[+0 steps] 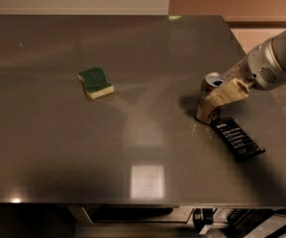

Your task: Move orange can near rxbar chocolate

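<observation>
Gripper [211, 102]: at the table's [133, 148] edge, opening around the can.
Can [202, 110]: on the table, slightly tilted, just beside the black bar's [238, 138] end.
Sponge [96, 82]: well apart from both.

White lettering rows on rxbar chocolate [238, 138], seemingly illegible, gripper [215, 99] releasing orange can [202, 104] beside it
</observation>
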Controlling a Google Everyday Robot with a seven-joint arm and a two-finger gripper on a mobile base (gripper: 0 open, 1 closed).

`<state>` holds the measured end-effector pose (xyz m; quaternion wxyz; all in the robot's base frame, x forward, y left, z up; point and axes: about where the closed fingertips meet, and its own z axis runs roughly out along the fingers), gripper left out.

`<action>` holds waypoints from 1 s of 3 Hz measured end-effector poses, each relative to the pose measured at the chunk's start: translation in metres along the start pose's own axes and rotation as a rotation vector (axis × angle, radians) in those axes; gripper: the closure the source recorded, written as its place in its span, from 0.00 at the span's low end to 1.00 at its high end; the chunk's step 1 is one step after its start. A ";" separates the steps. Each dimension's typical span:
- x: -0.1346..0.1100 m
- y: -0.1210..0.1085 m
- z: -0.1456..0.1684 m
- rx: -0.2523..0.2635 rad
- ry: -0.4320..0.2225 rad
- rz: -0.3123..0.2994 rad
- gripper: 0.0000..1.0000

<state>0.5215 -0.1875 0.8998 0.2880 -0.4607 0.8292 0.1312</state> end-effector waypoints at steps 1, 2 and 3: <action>-0.001 0.001 0.001 -0.002 0.001 -0.003 0.12; -0.002 0.002 0.001 -0.003 0.001 -0.006 0.00; -0.002 0.002 0.001 -0.003 0.001 -0.006 0.00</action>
